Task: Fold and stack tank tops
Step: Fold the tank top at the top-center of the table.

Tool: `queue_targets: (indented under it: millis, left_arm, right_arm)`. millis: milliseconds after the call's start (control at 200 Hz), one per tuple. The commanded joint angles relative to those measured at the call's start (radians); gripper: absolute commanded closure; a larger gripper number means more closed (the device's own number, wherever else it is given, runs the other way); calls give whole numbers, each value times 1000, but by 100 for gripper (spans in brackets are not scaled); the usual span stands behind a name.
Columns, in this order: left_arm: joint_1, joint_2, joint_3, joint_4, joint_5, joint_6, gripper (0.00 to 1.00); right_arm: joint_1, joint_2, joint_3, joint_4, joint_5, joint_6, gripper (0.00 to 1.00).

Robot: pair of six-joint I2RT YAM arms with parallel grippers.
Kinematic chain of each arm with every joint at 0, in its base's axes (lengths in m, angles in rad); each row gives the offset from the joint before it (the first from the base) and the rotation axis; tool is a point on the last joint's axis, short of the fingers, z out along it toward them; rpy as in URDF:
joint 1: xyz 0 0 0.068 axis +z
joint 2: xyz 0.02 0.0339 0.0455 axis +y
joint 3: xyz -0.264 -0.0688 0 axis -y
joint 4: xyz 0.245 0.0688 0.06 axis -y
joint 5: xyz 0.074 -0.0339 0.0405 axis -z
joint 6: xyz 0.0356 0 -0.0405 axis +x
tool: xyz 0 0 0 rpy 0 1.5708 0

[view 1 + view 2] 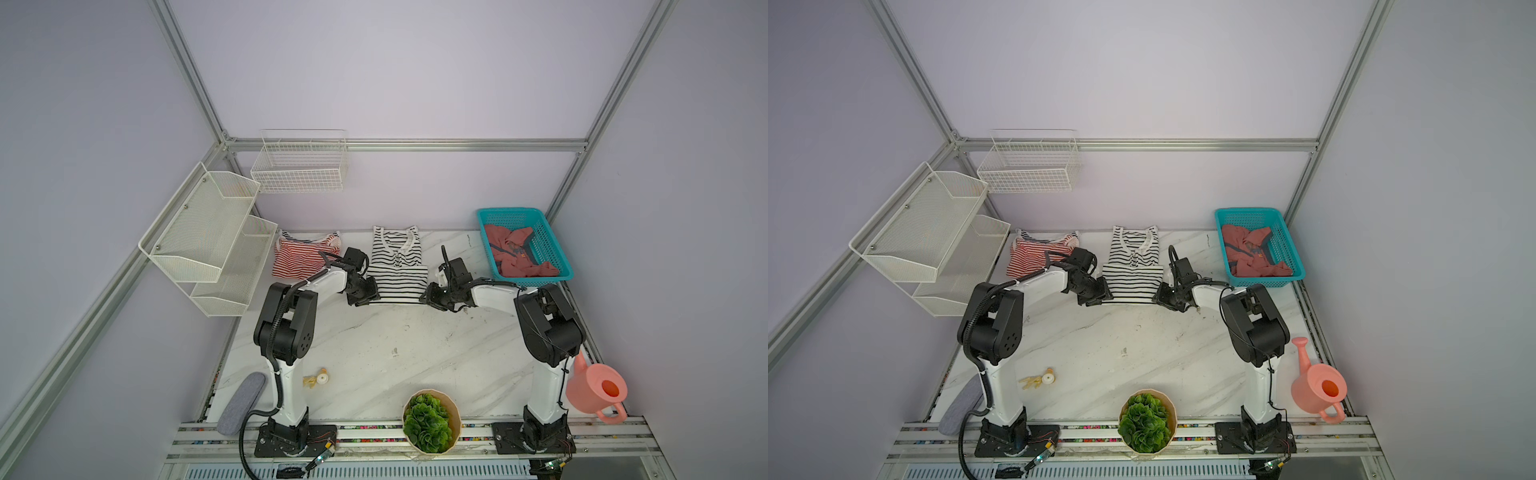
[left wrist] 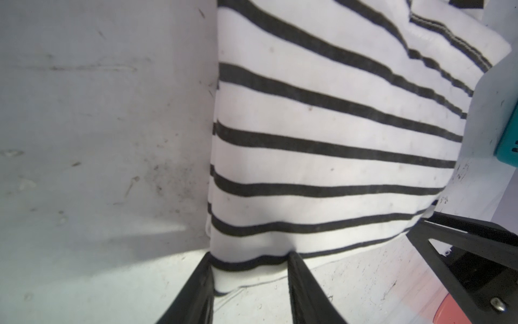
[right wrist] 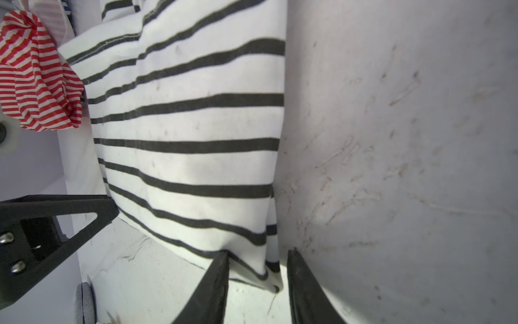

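Note:
The black-and-white striped tank top (image 1: 397, 266) (image 1: 1133, 266) lies flat at the back middle of the marble table, its lower part folded to a band. My left gripper (image 1: 368, 300) (image 2: 249, 256) is open, with the top's near left hem corner (image 2: 246, 269) between its jaws. My right gripper (image 1: 428, 297) (image 3: 258, 254) is open too, its jaws astride the near right hem corner (image 3: 269, 269). The red-and-white striped tank top (image 1: 297, 259) (image 3: 36, 78) lies bunched at the back left. The dusty-red tank top (image 1: 515, 253) sits crumpled in the teal basket (image 1: 536, 281).
White mesh shelves (image 1: 208, 237) and a wire basket (image 1: 299, 166) hang on the left and back walls. A pink watering can (image 1: 594, 390), a potted green plant (image 1: 430, 419), a grey pad (image 1: 241, 401) and a small yellow toy (image 1: 318, 378) stand along the front.

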State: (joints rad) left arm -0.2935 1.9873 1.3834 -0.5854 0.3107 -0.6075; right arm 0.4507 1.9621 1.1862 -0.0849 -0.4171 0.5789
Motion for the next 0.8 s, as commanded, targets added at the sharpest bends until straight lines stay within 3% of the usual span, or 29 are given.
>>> queue_targets:
  millis: [0, 155, 265, 305, 330, 360, 790]
  left_arm:
    - [8, 13, -36, 27, 25, -10, 60]
    - [8, 26, -43, 33, 30, -15, 67]
    - [9, 21, -56, 41, 33, -17, 77]
    - [8, 17, -60, 41, 37, -18, 83]
    - [8, 13, -63, 40, 40, -17, 90]
    - [9, 8, -65, 41, 47, -17, 100]
    - [-54, -185, -267, 39, 55, -43, 100]
  right_arm:
    - [7, 22, -8, 17, -10, 12, 69]
    - [7, 25, -10, 22, -12, 16, 79]
    - [8, 24, -13, 21, -13, 16, 89]
    - [7, 20, -11, 20, -14, 15, 94]
    - [6, 19, -13, 18, -12, 13, 100]
    - [7, 17, -15, 15, -11, 10, 100]
    - [39, -200, -213, 13, 2, -1, 100]
